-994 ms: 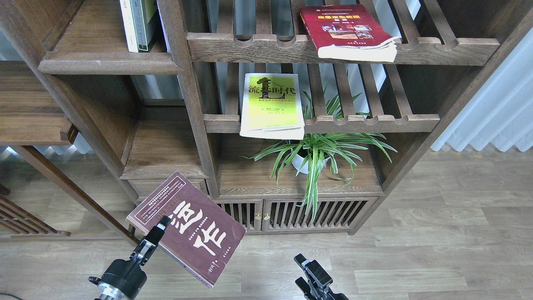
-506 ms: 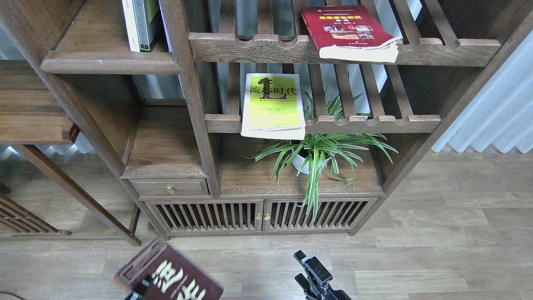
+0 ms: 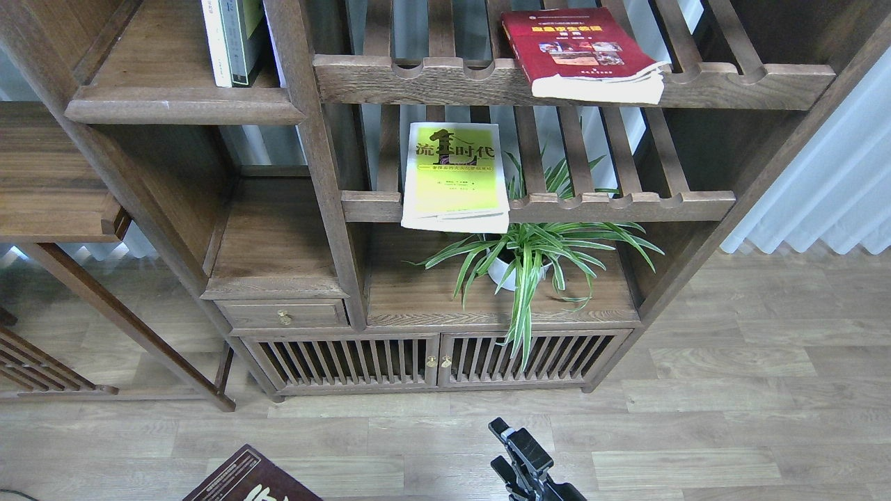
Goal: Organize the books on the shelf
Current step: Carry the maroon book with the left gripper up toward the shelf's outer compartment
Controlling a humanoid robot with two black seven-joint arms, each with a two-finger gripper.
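Progress looks early: none of the 3 paperbacks sits on the solid shelf [image 3: 184, 104] at upper left of frame, the flat dark-brown board w/ the rounded front lip. That board holds only the white and grey-green upright books [image 3: 233, 42] near its right end; rest of its surface is bare wood. Red book [image 3: 578, 49] lies flat on the top slatted rack [image 3: 418, 76], upper right of centre, its page edge hanging over the scalloped rail. Yellow-green book [image 3: 456, 174] lies flat on the middle slatted rack [image 3: 626, 205], centre of frame, front edge overhanging, just above the potted plant [image 3: 529, 257]. Maroon book [image 3: 243, 480] shows only as a corner at bottom edge, left of centre, over the floor and well apart from the shelf; what carries it is out of frame, so left pincer isn't visible and I can't say what it's doing. Right gripper [image 3: 502, 426] pokes up at bottom centre, dark and seen nearly end-on; can't tell if fingers are apart or together, and nothing appears held in it. So by my read: 0 of 3 placed. Left to do: get the maroon one up to the upper-left board, then fetch red and yellow-green off the racks and stand or stack them beside the upright books.
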